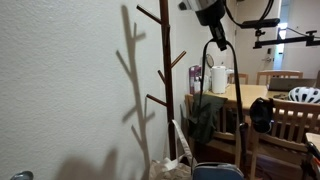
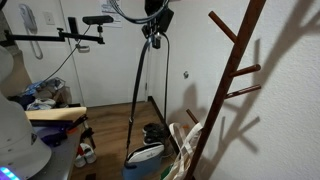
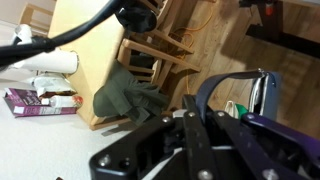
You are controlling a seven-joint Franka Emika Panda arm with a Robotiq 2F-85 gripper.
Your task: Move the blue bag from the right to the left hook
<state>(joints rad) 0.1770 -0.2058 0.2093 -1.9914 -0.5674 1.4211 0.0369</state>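
The blue bag (image 1: 216, 171) hangs low near the floor by its long thin dark straps (image 1: 222, 100). It also shows in an exterior view (image 2: 144, 158). My gripper (image 1: 217, 40) is high up and shut on the top of the straps, to the side of the wooden coat rack (image 1: 168, 80), which also shows in an exterior view (image 2: 226, 100). The bag hangs on none of the rack's hooks. In the wrist view my gripper's fingers (image 3: 199, 111) pinch the dark strap (image 3: 214, 88), with the bag below.
A cream-white tote (image 2: 186, 143) leans at the rack's foot. A wooden table (image 1: 250, 96) with chairs, a white paper towel roll, a white helmet (image 1: 305, 95) and a green cloth (image 1: 203, 120) stand beyond. Shoes (image 2: 85, 152) lie on the floor.
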